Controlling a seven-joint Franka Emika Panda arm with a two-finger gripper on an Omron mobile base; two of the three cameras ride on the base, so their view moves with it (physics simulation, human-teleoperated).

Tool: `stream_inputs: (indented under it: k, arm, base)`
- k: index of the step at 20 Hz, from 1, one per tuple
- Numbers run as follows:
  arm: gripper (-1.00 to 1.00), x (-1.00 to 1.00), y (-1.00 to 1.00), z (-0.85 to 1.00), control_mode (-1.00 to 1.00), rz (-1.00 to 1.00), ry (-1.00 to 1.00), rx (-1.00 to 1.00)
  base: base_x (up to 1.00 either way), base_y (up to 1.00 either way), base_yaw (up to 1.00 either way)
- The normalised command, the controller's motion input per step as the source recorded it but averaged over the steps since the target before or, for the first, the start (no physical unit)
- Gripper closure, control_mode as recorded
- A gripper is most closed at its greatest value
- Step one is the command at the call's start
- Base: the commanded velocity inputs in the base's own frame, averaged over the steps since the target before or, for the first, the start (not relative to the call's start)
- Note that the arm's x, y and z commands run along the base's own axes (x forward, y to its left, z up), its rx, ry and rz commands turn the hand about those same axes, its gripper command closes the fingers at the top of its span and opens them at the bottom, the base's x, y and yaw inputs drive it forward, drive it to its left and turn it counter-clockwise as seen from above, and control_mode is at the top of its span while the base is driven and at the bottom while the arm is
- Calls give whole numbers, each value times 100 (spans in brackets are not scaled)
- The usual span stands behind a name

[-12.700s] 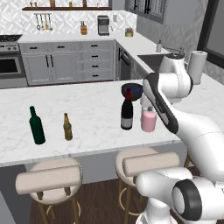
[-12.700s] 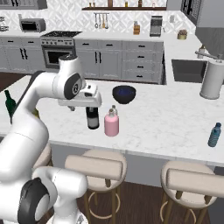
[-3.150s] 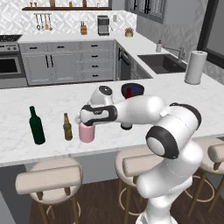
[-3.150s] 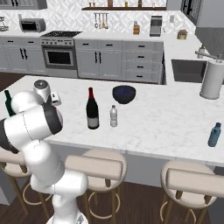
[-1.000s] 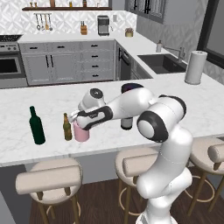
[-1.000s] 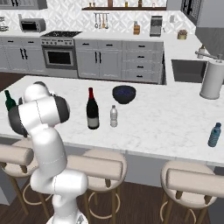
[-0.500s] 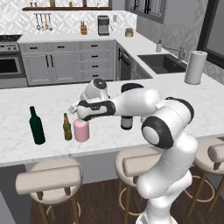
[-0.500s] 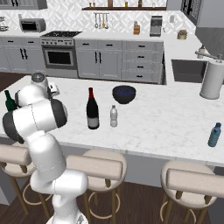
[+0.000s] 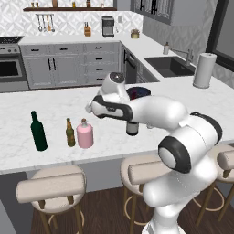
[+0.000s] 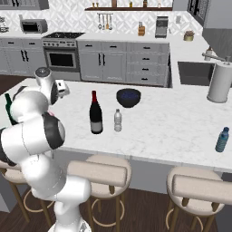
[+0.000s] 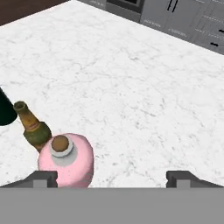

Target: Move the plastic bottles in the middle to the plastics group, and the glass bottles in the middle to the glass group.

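The squat pink glass bottle with its small pale top (image 9: pixel 85 134) stands upright on the white marble table (image 9: pixel 55 103), left of centre in the left base frame, just beside the small amber-brown beer bottle (image 9: pixel 70 133) and near the tall slim dark-green wine bottle (image 9: pixel 38 132) — it sits with the glass group, which reads as the placement the task wants for it. The gripper (image 11: pixel 111 176) hangs above and a little off it with its jaws spread wide and nothing between them; in the hand view the pink bottle lies at the lower left, outside the gap between the tips, so it stands free on its own base. Toward the middle of the right base frame the tall dark wine bottle with red cap and pale label (image 10: pixel 95 114) and the small clear colourless plastic bottle (image 10: pixel 118 120) stand close together in front of a dark round bowl (image 10: pixel 128 97), both unsorted. A blue bottle (image 10: pixel 221 139) at the far right of that frame may mark the plastics group. My judgement — one of three moves looks done, and the wine bottle, tall and top-heavy, will want a firm grip low on its body.
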Motion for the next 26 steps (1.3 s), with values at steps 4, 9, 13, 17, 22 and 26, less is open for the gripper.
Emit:
stream_inputs:
  k: [4, 9, 13, 17, 22, 26]
  arm:
    - [-100, -35, -97, 11, -100, -15, 0, -7]
    - [-100, -1, -100, 37, -100, -16, 13, -2]
    - [-100, -1, -100, 33, -100, -16, 13, 0]
    - [-100, 0, -74, -6, -100, -10, 7, 0]
    - [-100, 26, -10, -22, -100, 0, -9, 1]
    - [-100, 23, -4, -3, -100, -1, -6, 0]
  base:
    - [0, 0, 0]
    - [0, 0, 0]
    - [0, 0, 0]
    - [0, 0, 0]
    - [0, 0, 0]
    - [0, 0, 0]
